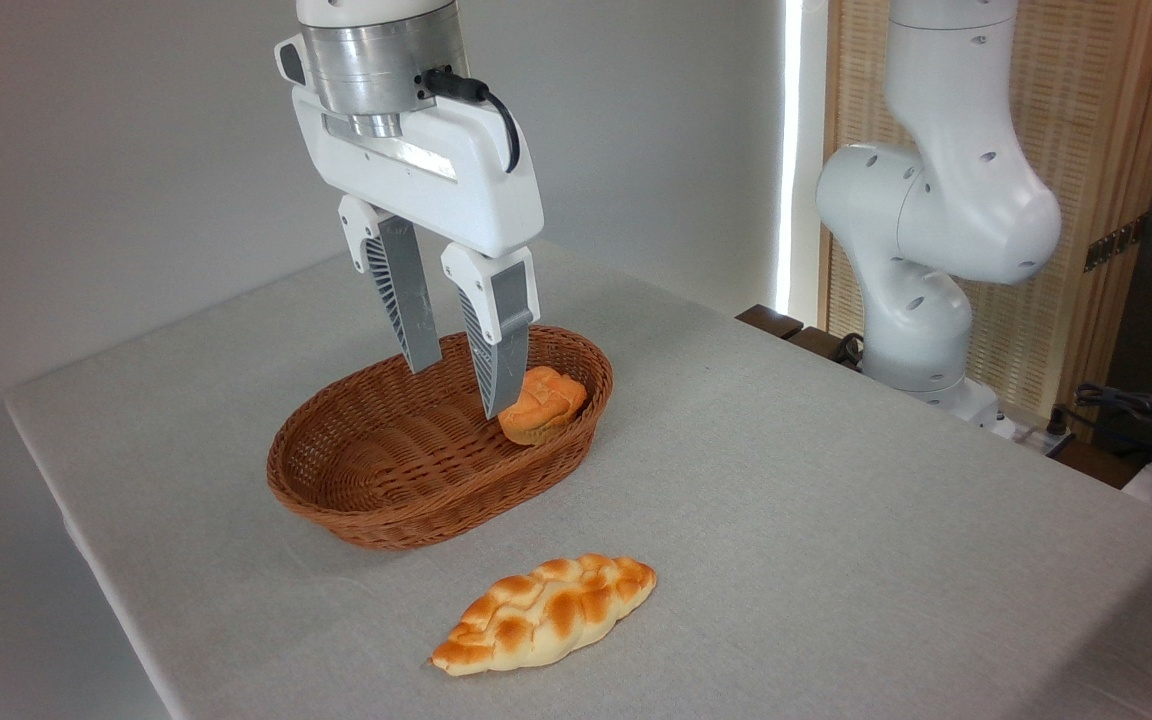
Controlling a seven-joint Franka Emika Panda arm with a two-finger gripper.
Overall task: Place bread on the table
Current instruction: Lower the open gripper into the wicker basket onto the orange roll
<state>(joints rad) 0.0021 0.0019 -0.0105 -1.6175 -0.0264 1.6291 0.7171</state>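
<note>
The open gripper hangs over the basket, one finger beside the bun inside. A braided loaf lies on the table.

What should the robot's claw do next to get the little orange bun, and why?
Probably shift a little to the right and go lower. The gripper is open and hangs over the basket, but the bun sits at the basket's right end, beside the right finger rather than between the two. It looks not yet gripped.

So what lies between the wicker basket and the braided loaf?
Nothing: the fixed camera shows only bare grey table cloth between the wicker basket and the braided loaf.
</note>
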